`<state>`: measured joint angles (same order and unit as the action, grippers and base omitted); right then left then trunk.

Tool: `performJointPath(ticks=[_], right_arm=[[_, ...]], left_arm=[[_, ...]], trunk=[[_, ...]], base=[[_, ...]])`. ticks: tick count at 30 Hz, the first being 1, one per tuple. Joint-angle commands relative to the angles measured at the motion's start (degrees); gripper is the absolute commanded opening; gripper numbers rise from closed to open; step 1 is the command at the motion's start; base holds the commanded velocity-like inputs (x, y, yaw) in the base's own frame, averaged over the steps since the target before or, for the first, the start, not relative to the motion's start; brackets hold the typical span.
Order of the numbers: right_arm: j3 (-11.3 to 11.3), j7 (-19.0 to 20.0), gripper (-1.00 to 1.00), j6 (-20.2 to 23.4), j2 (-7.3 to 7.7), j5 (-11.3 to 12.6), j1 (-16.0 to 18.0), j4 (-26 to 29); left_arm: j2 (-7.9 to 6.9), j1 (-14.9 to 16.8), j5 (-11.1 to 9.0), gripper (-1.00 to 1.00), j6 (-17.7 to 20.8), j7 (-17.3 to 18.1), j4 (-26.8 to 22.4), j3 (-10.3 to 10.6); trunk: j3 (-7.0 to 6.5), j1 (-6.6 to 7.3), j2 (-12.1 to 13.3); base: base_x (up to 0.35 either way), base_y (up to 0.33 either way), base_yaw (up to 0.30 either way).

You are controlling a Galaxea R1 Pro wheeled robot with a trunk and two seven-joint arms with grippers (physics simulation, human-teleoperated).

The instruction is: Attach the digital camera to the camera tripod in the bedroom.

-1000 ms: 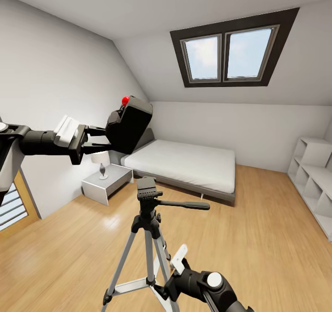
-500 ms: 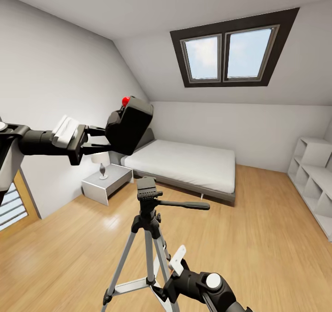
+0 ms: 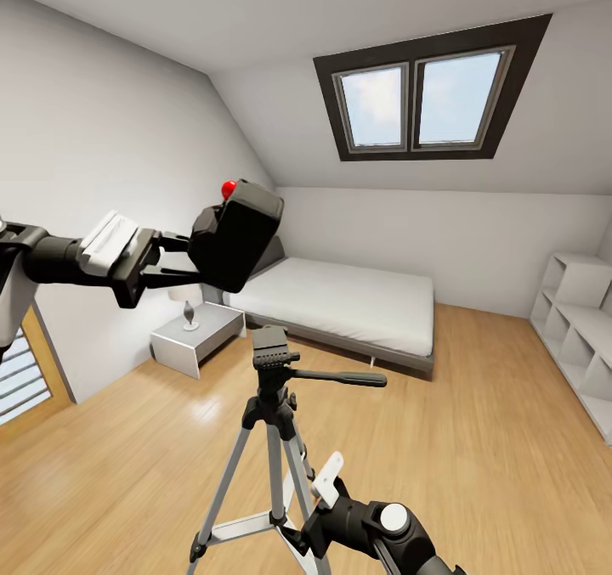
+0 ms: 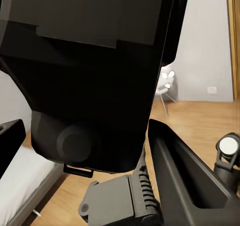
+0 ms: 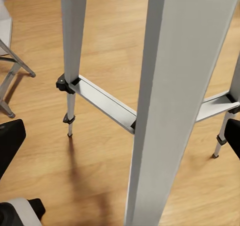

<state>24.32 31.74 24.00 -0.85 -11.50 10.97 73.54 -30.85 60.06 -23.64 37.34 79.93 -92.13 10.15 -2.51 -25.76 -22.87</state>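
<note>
While the left gripper (image 3: 183, 256) grips the camera (image 3: 236, 233), tripod head (image 3: 270, 348) sits below, slightly right; right gripper (image 3: 319, 481) state unclear.

The left arm reaches in level from the left, its left gripper (image 3: 191, 256) with jaws clamped on the digital camera (image 3: 236, 235). The right arm rises from below, its right gripper (image 3: 299, 534) low beside a tripod leg (image 5: 170, 105), jaws spread either side of it
</note>
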Motion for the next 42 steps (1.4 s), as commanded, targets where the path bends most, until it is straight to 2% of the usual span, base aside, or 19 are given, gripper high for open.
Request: performJointPath(ticks=[1,14,30,34,39,42], right_arm=[[-0.07,0.36,1.00,0.17,-0.02,-0.53,0.01,0.07],[-0.28,0.34,1.00,0.50,-0.02,-0.05,0.01,0.03],[-0.32,0.25,1.00,0.73,-0.04,0.18,0.01,0.03],[-0.35,-0.62,1.00,0.76,-0.13,0.31,0.01,0.03],[-0.39,-1.92,1.00,0.72,-0.28,0.41,0.01,0.03],[-0.42,-2.40,1.00,0.71,-0.33,0.61,0.01,0.03]], left_arm=[[-0.08,0.08,-0.22,-1.00,0.45,0.42,0.01,0.11],[-0.15,0.19,-0.19,-1.00,0.69,3.35,-0.06,0.21],[-0.07,1.42,0.10,-1.00,0.95,3.81,-0.07,0.37],[-0.16,2.64,0.18,-1.00,0.97,3.82,-0.07,0.52],[-0.26,4.26,0.26,-1.00,0.92,3.81,-0.05,2.59],[-0.30,5.73,0.35,-1.00,0.91,3.71,-0.04,5.21]], trunk=[[0.03,-0.02,-0.05],[0.03,-0.02,-0.05],[0.03,-0.02,-0.05],[0.03,-0.02,-0.05],[0.03,-0.02,-0.05],[0.03,-0.02,-0.05]], base=[[0.000,0.000,0.000],[0.000,0.000,0.000],[0.000,0.000,0.000],[0.000,0.000,0.000],[0.000,0.000,0.000],[0.000,0.000,0.000]])
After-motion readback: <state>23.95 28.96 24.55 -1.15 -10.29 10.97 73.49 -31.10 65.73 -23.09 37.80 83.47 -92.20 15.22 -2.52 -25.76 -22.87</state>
